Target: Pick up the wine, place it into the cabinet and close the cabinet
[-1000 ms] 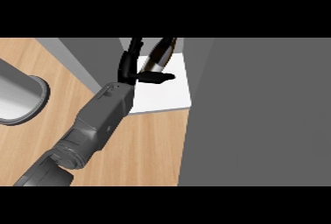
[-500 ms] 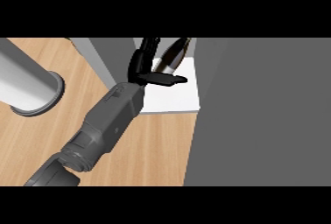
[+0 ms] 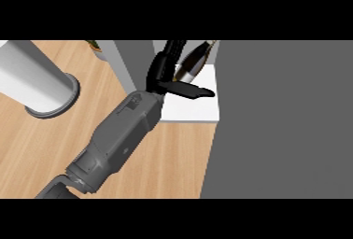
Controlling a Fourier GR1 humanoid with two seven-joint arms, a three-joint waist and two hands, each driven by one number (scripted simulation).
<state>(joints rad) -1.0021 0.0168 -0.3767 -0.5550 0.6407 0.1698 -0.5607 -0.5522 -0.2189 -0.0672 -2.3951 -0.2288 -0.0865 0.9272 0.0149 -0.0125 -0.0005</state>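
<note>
Over the wooden table (image 3: 172,158), the robot hand (image 3: 167,74) is open beside the wine (image 3: 194,63) on the white cabinet shelf (image 3: 193,109), upper center, beside a grey panel (image 3: 283,121) filling the right.

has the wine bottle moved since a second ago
Cannot tell: the whole view shifted. The wine bottle is on the white shelf beside the open robot hand, as before.

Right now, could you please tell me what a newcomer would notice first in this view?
The grey forearm crosses the wooden counter diagonally, and its black hand at the upper middle is open beside the wine, which stands on the white shelf of the cabinet. A large grey panel, probably the cabinet's, fills the right side. A white cylinder stands at the left.
</note>
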